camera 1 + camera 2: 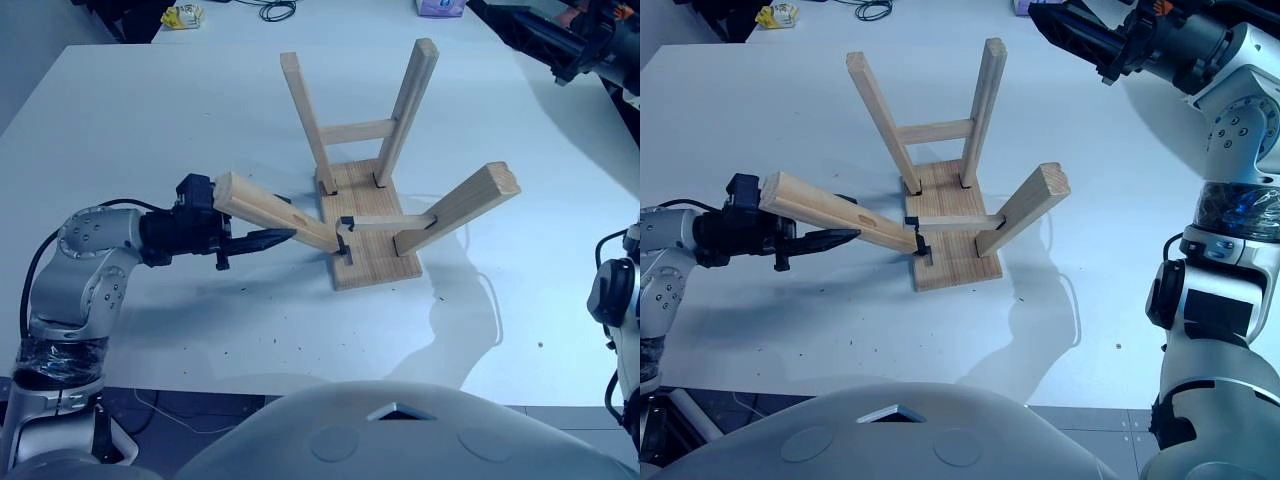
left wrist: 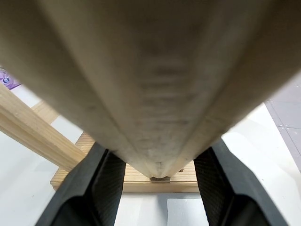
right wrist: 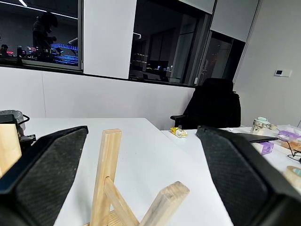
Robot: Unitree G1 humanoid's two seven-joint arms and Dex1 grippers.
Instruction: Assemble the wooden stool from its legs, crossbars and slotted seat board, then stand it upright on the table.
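The slotted seat board (image 1: 372, 262) lies flat in the middle of the white table. Two legs (image 1: 306, 105) (image 1: 408, 100) stand upright in its far slots, joined by a crossbar (image 1: 357, 130). At the near end, a leg (image 1: 268, 208) leans out to the left and another leg (image 1: 462, 205) leans out to the right, with a crossbar (image 1: 386, 222) between them. My left gripper (image 1: 283, 238) is shut on the left-leaning leg; its fingers (image 2: 101, 181) flank the wood. My right gripper (image 1: 1068, 30) hangs open high over the table's far right, with nothing between its fingers (image 3: 44, 167).
A yellow packet (image 1: 183, 15), a black cable (image 1: 278, 8) and a purple box (image 1: 440, 7) lie along the table's far edge. Bare tabletop surrounds the board on the left, right and near sides. A black office chair (image 3: 211, 101) stands beyond the table.
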